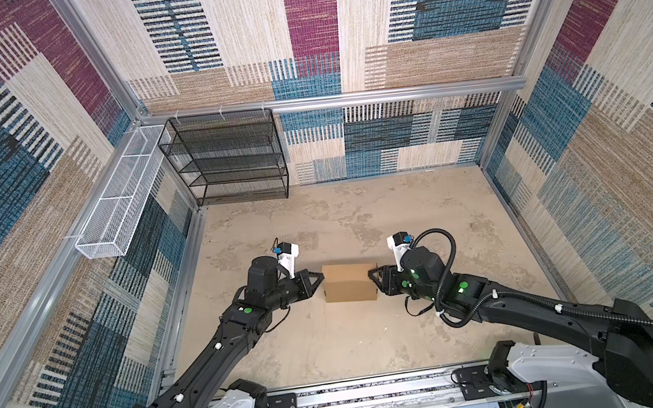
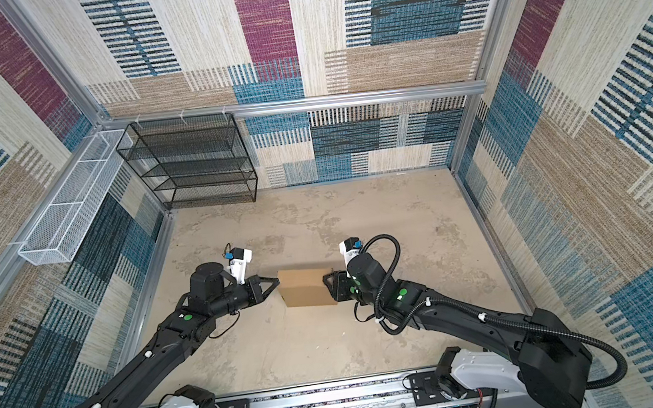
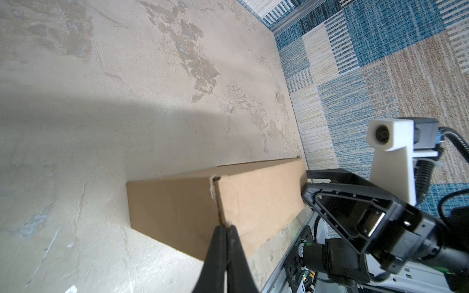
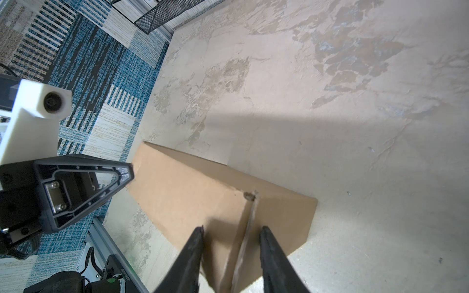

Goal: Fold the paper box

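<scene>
Brown cardboard, your paper box (image 1: 349,283) sits mid-worktop (image 1: 360,218) between the grippers: your left gripper (image 3: 223,228) is pinched closed, tips at one end, while your right gripper (image 4: 232,228) stands part-open astride the opposite end's edge.

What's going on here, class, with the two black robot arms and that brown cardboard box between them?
Two black robot arms are working on a plain brown corrugated cardboard paper box, which stands already folded up on the mottled beige tabletop. The left gripper is shut, with its tips at the box's left end; whether it pinches cardboard is unclear. The right gripper is open, its jaws straddling a cardboard edge at the right end.
</scene>
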